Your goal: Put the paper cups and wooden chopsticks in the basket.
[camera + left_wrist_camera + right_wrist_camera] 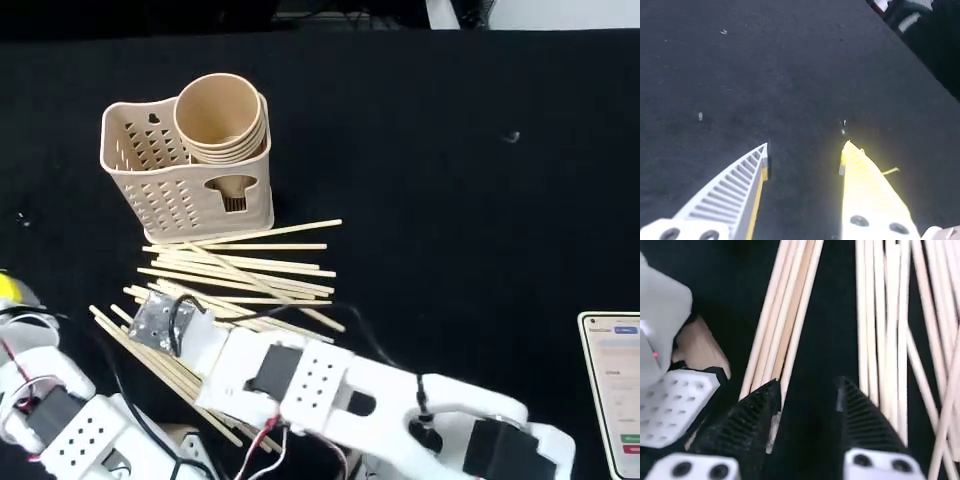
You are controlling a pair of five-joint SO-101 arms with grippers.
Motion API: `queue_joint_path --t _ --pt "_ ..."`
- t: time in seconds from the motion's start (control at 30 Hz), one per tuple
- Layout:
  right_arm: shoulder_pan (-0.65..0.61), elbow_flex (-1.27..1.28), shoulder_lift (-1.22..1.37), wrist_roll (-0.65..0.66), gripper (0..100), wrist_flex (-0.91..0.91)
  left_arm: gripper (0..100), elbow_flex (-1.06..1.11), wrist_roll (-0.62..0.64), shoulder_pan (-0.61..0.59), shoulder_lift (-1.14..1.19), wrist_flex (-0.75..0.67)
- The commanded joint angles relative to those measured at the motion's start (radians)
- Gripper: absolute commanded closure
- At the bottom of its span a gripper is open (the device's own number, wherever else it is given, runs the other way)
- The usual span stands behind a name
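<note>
**Stage of task.** A stack of paper cups was found seated upright inside the slotted plastic basket, which stood toward the far-left part of the tabletop. The cup portion was judged complete. The wooden chopsticks were found loose on the black cloth in a fanned heap just on the near side of the basket, and none was seen inside it. The step in hand was therefore judged to be the first pick of chopsticks.

**Right gripper**. It was positioned low over the near-left end of the heap. Its black jaws were spread, and only bare cloth was observed between them. A tight bunch of sticks was noted passing just beside one finger, with further sticks lying beyond the other finger. Nothing was pinched.

**Left gripper**. It was held over bare cloth near the left edge, well apart from the heap. Its white and yellow jaws were spread and nothing was held.

**Next move, as judged.** A small sideways shift would be required so that the bunch is straddled. The jaws would then be closed across the sticks, and the bunch lifted, tipped end-down and brought over the compartment free of cups. Slippage of thin round sticks was considered the chief risk.

**Other.** A phone was noted at the right edge.
</note>
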Motion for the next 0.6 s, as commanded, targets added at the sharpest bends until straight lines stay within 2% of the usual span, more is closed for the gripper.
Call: queue_joint_path --t 0.0,0.17,0.27,0.57 --pt "-0.032 -0.05 0.071 -0.058 71.1 -0.021 77 -0.099 0.023 -0.021 -0.003 0.043" --pt "-0.123 -0.117 0.216 -0.157 69.1 -0.028 77 -0.101 0.023 -0.022 -0.003 0.043" --pt "-0.132 -0.163 0.308 -0.241 69.0 -0.029 77 -0.101 0.023 -0.022 -0.003 0.043" --pt "-0.077 -0.272 0.478 -0.261 69.1 -0.003 77 -0.107 0.023 -0.024 -0.005 0.043"
